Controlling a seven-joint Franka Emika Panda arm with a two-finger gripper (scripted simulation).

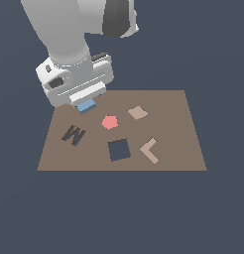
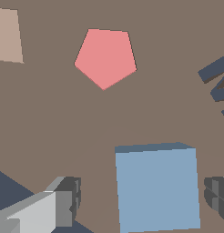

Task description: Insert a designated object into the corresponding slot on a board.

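The light-blue square block point(image 1: 88, 106) lies flat on the brown board point(image 1: 178, 129) near its far edge, at the exterior view's left. My gripper point(image 1: 86, 102) hovers low over it, open. In the wrist view the block point(image 2: 157, 186) sits between the two fingers point(image 2: 63, 200), close to one and apart from the other, and neither touches it. The dark navy square slot point(image 1: 118, 150) is empty, nearer the front of the board, past the pink pentagon point(image 1: 109, 121). The slot is out of the wrist view.
On the board are a dark M-shaped cut-out point(image 1: 73, 134), a tan square tile point(image 1: 138, 112) and a tan L shape point(image 1: 150, 150). The wrist view shows the pentagon point(image 2: 105, 57), the tan tile point(image 2: 7, 36) and part of the M point(image 2: 216, 73).
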